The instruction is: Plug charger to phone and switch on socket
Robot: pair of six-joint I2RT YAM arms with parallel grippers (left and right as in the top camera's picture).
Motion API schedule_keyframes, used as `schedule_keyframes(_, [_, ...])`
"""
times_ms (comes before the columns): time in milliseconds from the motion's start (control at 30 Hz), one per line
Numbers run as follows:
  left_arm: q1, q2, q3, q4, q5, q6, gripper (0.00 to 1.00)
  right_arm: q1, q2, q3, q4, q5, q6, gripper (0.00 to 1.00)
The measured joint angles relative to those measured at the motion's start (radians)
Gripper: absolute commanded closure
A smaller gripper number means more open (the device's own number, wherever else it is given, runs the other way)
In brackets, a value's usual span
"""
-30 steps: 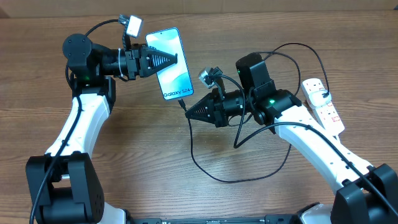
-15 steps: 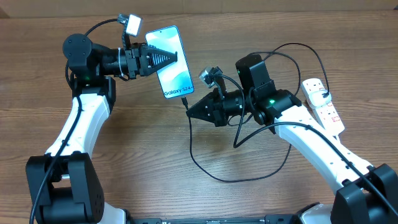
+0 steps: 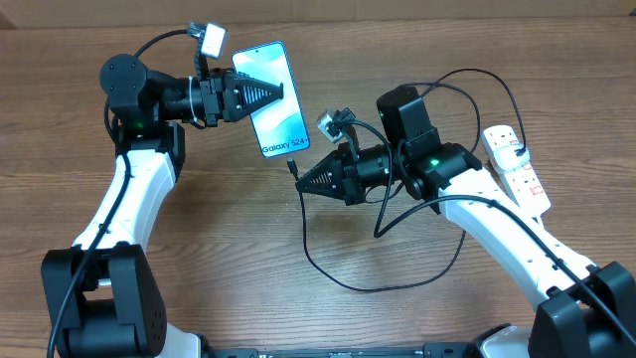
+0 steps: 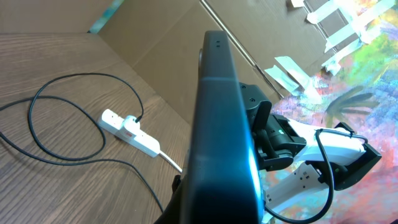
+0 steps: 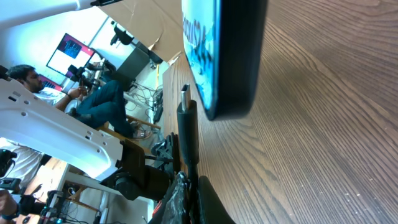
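While pinching the charger (image 3: 292, 166) in the right end effector (image 3: 301, 184) at 5 o'clock of the phone (image 3: 270, 104), itself clamped by the left end effector (image 3: 291, 92), risks jabbing beside the port if misaligned.

charger plug (image 3: 292, 164) just beside phone (image 3: 279, 125); socket (image 3: 519, 165) well apart.

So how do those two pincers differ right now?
The left pincer is shut on the phone, a wide flat slab. The right pincer is shut on the thin charger plug, just off the phone's bottom edge. The left pincer points toward the robot's right, and the right pincer points toward its left. Both are black, tapered and closed.
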Motion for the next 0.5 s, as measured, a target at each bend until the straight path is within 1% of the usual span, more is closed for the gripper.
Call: schedule_keyframes(500, [0.0, 0.0, 0.0, 0.007, 0.004, -0.021, 0.96, 0.0, 0.0, 0.0, 0.012, -0.003, 0.001, 0.96])
